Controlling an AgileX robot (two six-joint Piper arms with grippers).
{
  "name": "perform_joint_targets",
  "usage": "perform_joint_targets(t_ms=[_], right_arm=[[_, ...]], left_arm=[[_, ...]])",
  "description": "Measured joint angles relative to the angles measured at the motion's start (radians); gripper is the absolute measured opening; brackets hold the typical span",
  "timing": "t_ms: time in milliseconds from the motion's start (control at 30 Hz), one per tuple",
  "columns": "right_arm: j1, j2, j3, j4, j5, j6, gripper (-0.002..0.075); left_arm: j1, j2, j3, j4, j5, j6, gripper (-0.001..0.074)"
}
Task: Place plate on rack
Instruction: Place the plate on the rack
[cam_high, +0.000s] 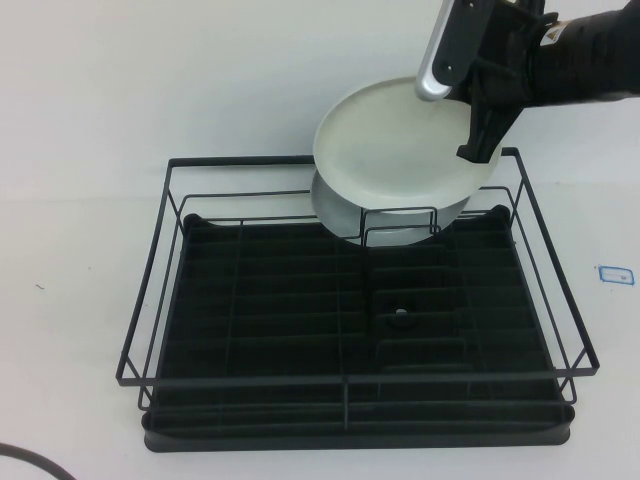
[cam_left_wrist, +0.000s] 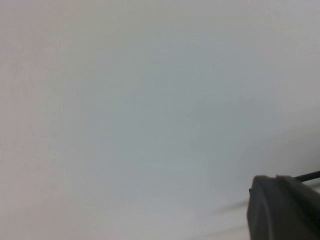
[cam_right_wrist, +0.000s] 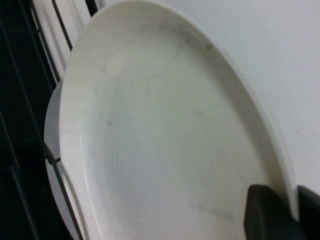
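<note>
Black wire rack (cam_high: 250, 300) fills the middle of the table. Left gripper (cam_left_wrist: 282, 207) is out of the high view; its wrist camera shows only blank white surface, can't tell its state. Just right of the middle of the rack: white plate (cam_high: 395, 150) held tilted above the back dividers, right gripper (cam_high: 478, 125) clamped on its rim. A grey plate (cam_high: 345, 212) already stands in the slots just beneath, possibly touching. Best move, I'd say: tip the plate upright, settle its edge into a free slot beside the grey one, then release. Count: one rack, two plates, two grippers.
</note>
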Motion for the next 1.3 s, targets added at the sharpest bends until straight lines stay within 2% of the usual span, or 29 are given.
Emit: perform_joint_targets(t_ms=[967,1067,1300], right_arm=[[0.000,0.120,-0.004,0.001,0.044,-0.021,0.0097],[0.000,0.120,-0.004,0.001,0.058,-0.021,0.0139],[0.000,0.124,-0.004,0.008,0.099,-0.008,0.0360]], left_arm=[[0.000,0.000,0.009,-0.026,-0.011,-0.002,0.0000],[0.000,0.000,0.009,-0.027,-0.013,-0.004,0.0000],[0.000,0.000,0.009,-0.027,-0.013,-0.002,0.0000]])
